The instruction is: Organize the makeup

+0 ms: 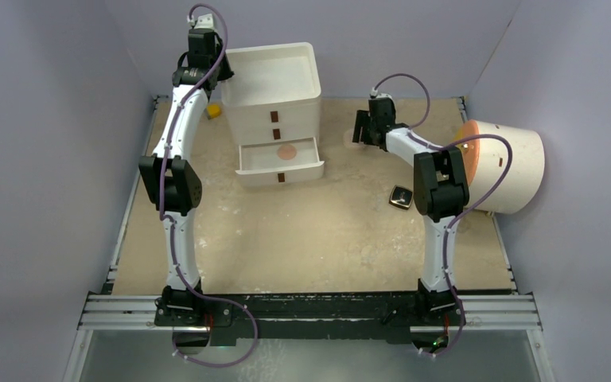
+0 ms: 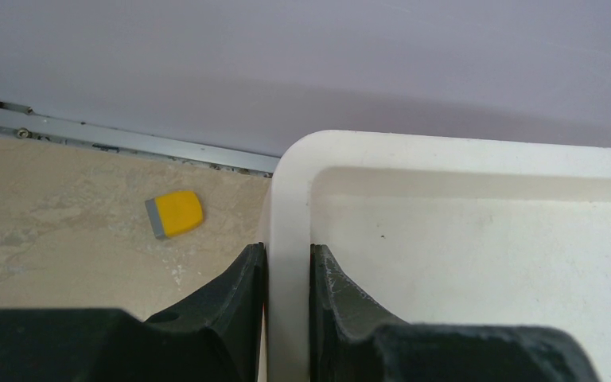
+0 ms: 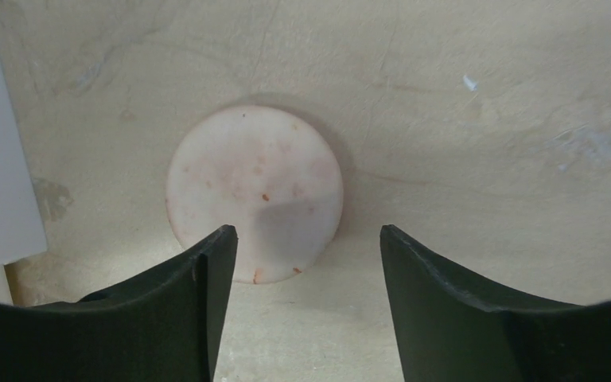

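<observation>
left end effector pinches organizer rim; right end effector gapes above disc

You have two peach discs, one disc and another disc. You also have one black compact, one yellow block, one drawer unit, one cream cylinder.

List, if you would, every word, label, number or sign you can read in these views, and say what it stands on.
None: no text can be read in any view.
black square compact: any marking on its lid is too small to tell.
white drawer unit, peach disc, yellow block, cream cylinder: no lettering shows.
</observation>
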Action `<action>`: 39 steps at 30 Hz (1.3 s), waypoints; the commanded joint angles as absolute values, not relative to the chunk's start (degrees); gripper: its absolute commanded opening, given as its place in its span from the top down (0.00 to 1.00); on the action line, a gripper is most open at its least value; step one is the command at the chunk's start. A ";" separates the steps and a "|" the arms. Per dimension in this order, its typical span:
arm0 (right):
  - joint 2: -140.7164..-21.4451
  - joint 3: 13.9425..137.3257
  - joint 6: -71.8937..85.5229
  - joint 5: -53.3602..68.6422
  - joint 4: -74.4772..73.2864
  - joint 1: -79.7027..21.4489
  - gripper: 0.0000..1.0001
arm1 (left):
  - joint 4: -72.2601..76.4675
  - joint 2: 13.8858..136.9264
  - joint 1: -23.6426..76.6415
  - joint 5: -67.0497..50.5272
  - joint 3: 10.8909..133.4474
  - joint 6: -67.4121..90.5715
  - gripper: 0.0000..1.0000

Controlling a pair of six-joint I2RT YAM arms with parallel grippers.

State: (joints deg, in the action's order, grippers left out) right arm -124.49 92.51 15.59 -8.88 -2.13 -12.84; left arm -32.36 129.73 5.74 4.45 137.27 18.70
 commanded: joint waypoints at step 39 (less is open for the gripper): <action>-101.85 80.22 15.72 -7.73 4.30 -18.14 1.00 | -40.68 132.61 5.47 -0.18 134.96 19.87 1.00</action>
State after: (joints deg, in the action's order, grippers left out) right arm -112.92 83.11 16.29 -8.01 -0.14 -13.67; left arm -32.32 129.73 5.72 4.45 137.27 18.33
